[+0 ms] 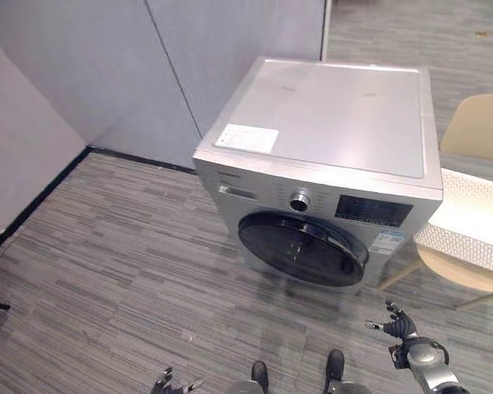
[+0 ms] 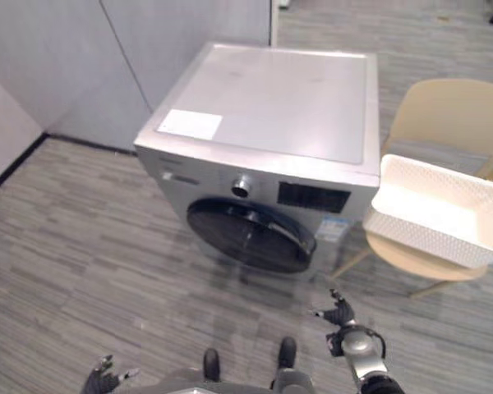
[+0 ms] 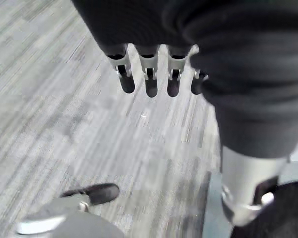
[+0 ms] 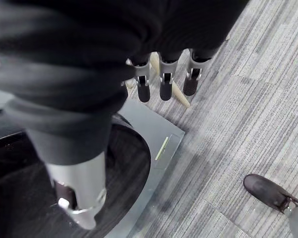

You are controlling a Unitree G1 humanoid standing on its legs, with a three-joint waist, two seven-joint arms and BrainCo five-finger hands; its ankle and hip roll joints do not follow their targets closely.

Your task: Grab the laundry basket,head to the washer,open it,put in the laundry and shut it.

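Observation:
A silver front-loading washer (image 1: 329, 123) stands ahead of me with its dark round door (image 1: 302, 246) closed. To its right, a white perforated laundry basket (image 2: 440, 209) rests on the seat of a beige chair (image 2: 452, 111). My right hand (image 2: 338, 313) hangs open and empty low in front of the washer, below and right of the door. In the right wrist view its straight fingers (image 4: 164, 82) point past the washer door (image 4: 129, 163) at the floor. My left hand (image 1: 174, 382) is open low at the left, fingers (image 3: 146, 79) straight over the carpet.
Grey partition walls (image 1: 107, 66) stand behind and left of the washer, with a black baseboard (image 1: 41, 201) along the left. Striped grey carpet (image 1: 123, 263) spreads between me and the washer. The chair's legs (image 1: 398, 275) reach down beside the washer's right corner.

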